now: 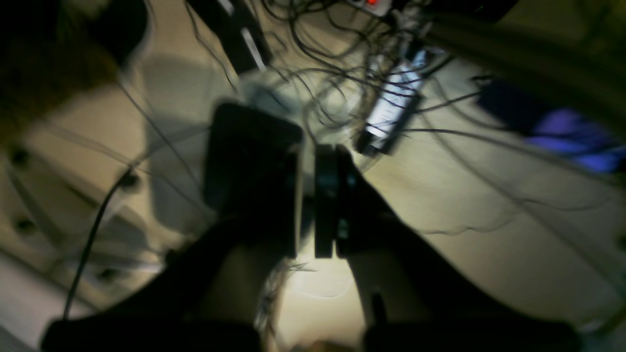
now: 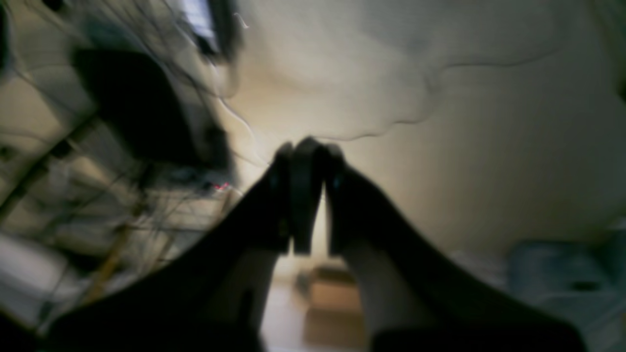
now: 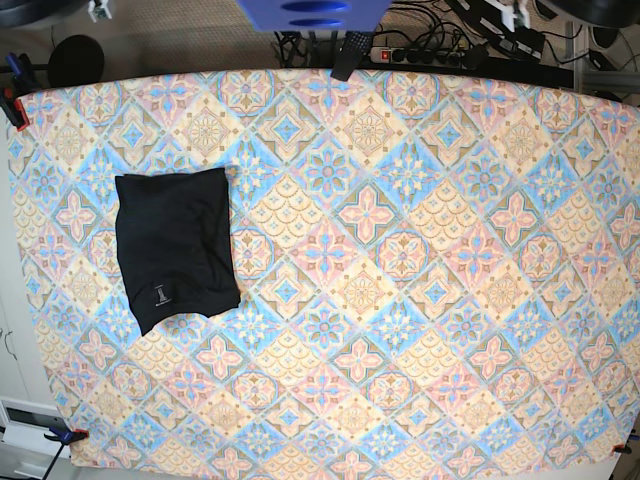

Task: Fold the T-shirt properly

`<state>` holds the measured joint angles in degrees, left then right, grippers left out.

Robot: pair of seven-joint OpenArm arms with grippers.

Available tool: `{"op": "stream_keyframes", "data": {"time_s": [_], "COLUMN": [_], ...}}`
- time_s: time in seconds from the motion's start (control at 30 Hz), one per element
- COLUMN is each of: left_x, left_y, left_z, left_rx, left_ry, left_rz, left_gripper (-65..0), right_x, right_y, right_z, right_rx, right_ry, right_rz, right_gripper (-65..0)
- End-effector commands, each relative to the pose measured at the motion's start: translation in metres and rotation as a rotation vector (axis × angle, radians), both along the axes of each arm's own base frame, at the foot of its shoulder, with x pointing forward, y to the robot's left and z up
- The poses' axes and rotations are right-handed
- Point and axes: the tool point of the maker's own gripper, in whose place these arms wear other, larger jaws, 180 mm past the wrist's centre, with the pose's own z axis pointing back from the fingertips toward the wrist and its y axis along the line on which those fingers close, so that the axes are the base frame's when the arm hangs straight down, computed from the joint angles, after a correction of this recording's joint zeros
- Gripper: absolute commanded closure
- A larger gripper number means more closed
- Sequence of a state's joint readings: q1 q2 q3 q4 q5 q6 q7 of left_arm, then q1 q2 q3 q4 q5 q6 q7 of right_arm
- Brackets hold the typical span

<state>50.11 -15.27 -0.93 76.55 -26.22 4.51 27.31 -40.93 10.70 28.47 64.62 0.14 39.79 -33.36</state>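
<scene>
The black T-shirt [image 3: 175, 245] lies folded into a compact rectangle on the left part of the patterned tablecloth [image 3: 420, 260], with a small white label mark [image 3: 160, 297] near its front edge. Parts of both arms show at the top edge of the base view. In the blurred left wrist view my left gripper [image 1: 307, 161] has its fingers nearly together, holds nothing, and faces a floor with cables. In the blurred right wrist view my right gripper [image 2: 307, 149] is shut and empty and faces a pale surface. The T-shirt is in neither wrist view.
A power strip [image 3: 420, 52] and cables lie beyond the table's far edge, next to a blue object [image 3: 310, 12]. The left wrist view shows a tangle of cables and a power strip [image 1: 391, 105]. Clamps hold the cloth at the left corners [image 3: 12, 105].
</scene>
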Motion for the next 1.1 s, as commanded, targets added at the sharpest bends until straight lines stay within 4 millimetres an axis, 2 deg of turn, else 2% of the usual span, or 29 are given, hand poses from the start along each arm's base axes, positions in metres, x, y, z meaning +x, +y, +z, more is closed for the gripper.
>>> {"op": "stream_keyframes", "data": {"time_s": [0.0, 0.1, 0.2, 0.37, 0.43, 0.57, 0.73, 0.83, 0.93, 1.07], "left_x": [-0.010, -0.024, -0.030, -0.026, -0.020, -0.005, 0.026, 0.040, 0.052, 0.055], "left_y": [0.006, 0.008, 0.005, -0.007, -0.004, -0.012, -0.031, -0.049, -0.052, -0.058], "left_z": [-0.007, -0.032, -0.052, -0.073, -0.082, -0.096, -0.105, -0.109, -0.110, -0.110], "left_rx": [0.025, 0.052, 0.061, 0.059, 0.076, 0.088, 0.067, 0.037, 0.035, 0.027], "left_ry": [0.009, 0.032, 0.043, 0.017, 0.008, -0.021, -0.082, -0.109, -0.126, -0.137], "left_rz": [-0.034, -0.065, -0.108, -0.195, -0.229, -0.300, -0.408, -0.445, -0.463, -0.456], "left_gripper": [-2.8, -2.8, -2.8, -3.1, -3.1, -3.1, -3.2, -3.2, -3.2, -3.2], "right_x": [-0.011, -0.009, -0.016, -0.007, -0.005, 0.008, 0.021, 0.027, 0.025, 0.021], "right_y": [-0.004, 0.002, 0.021, 0.042, 0.052, 0.065, 0.079, 0.079, 0.095, 0.093], "right_z": [-0.002, -0.022, -0.039, -0.059, -0.065, -0.073, -0.079, -0.083, -0.093, -0.099], "right_rx": [0.007, 0.045, 0.096, 0.147, 0.169, 0.197, 0.225, 0.204, 0.144, 0.075], "right_ry": [0.018, 0.003, 0.007, -0.005, -0.019, -0.081, -0.108, -0.113, -0.097, -0.082], "right_rz": [-0.018, -0.100, -0.148, -0.147, -0.186, -0.266, -0.323, -0.324, -0.338, -0.340], "right_gripper": [-4.4, -4.4, -4.4, -4.4, -4.4, -4.5, -4.5, -4.5, -4.5, -4.5]}}
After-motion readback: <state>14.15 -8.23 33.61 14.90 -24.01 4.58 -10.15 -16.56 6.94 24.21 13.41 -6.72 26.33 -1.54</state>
